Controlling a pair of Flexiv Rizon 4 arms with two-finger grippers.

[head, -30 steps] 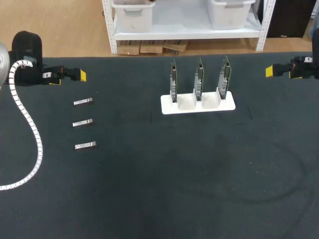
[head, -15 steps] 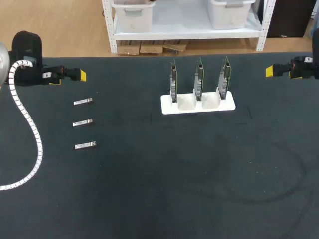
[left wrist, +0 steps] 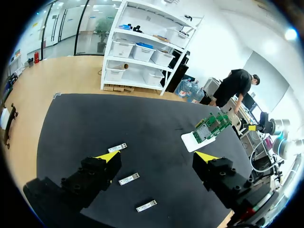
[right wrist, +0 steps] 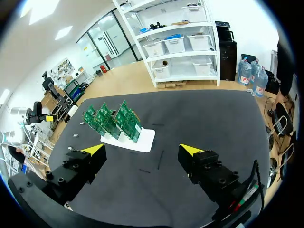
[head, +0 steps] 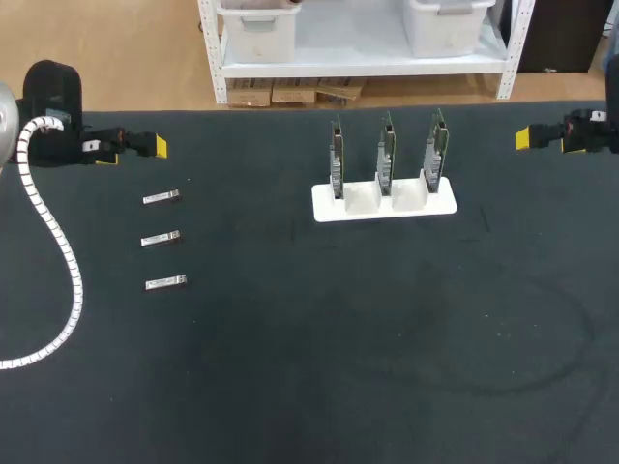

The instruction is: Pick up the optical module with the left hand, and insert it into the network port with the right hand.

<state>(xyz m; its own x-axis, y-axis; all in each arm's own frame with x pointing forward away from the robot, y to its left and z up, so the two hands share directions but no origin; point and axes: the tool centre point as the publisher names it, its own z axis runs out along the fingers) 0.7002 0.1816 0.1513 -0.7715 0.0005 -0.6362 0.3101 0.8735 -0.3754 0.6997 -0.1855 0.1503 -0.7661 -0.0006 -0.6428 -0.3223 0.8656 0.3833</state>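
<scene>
Pickup not yet begun: left claw (left wrist: 157, 156) and right claw (right wrist: 141, 150) hang open and empty, so the left should next descend onto the nearest optical module (head: 162, 197).

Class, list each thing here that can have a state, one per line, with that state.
Three small silver metal optical modules: lying flat on the black table, untouched.
Three green circuit boards: upright in white slotted stand.
Left pincer: open, empty.
Right pincer: open, empty.
</scene>
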